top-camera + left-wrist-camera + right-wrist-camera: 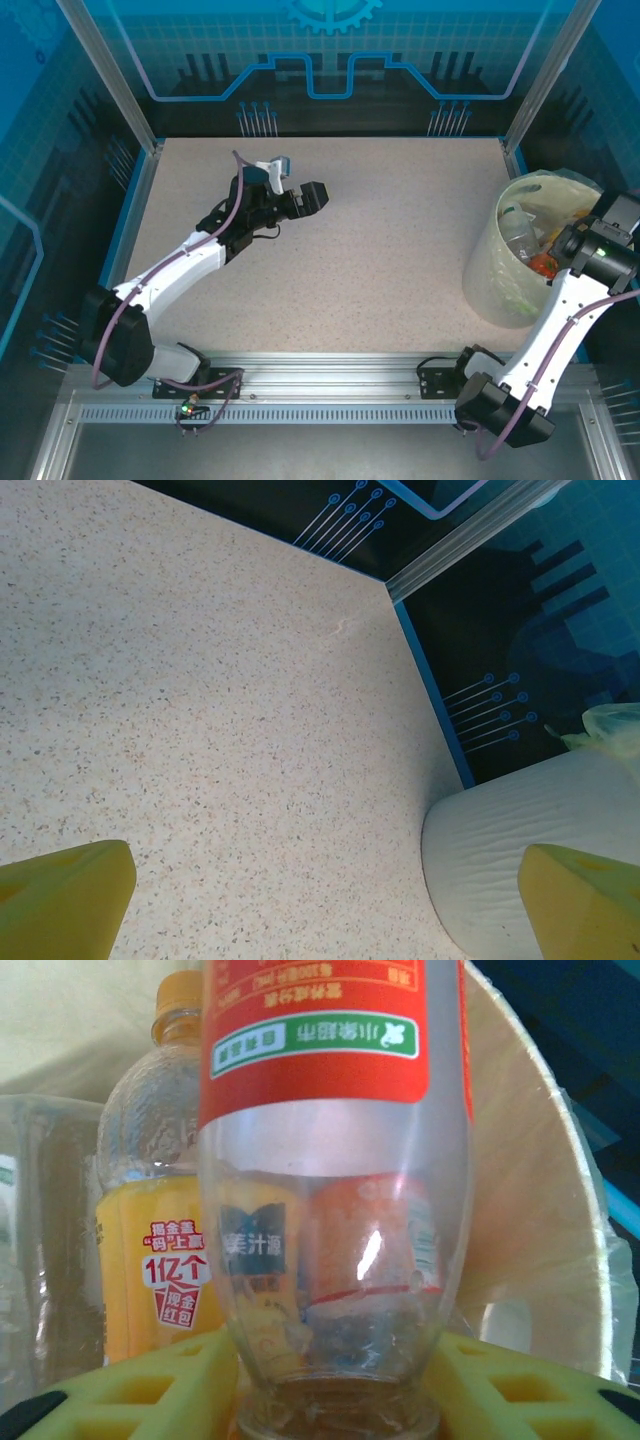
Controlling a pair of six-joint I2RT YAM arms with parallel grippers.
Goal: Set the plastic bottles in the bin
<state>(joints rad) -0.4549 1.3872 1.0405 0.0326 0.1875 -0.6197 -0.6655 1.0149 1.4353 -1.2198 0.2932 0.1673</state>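
Two grippers: the right gripper [338, 1400] has yellow fingers [140, 1390] flanking a clear red-labelled plastic bottle [335, 1210] (neck down) over the round yellow-green bin [490, 270]; gripped or not, I cannot tell. The left gripper [330, 895] gapes wide above the speckled table [400, 250].

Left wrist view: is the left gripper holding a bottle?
No: the left gripper is open, with bare table between its fingers.

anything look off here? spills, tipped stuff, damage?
Nothing stands out. The bin stands upright at the right edge of the table, with bottles piled inside and no spill around it. The right gripper holds a red-labelled bottle over them, intact.
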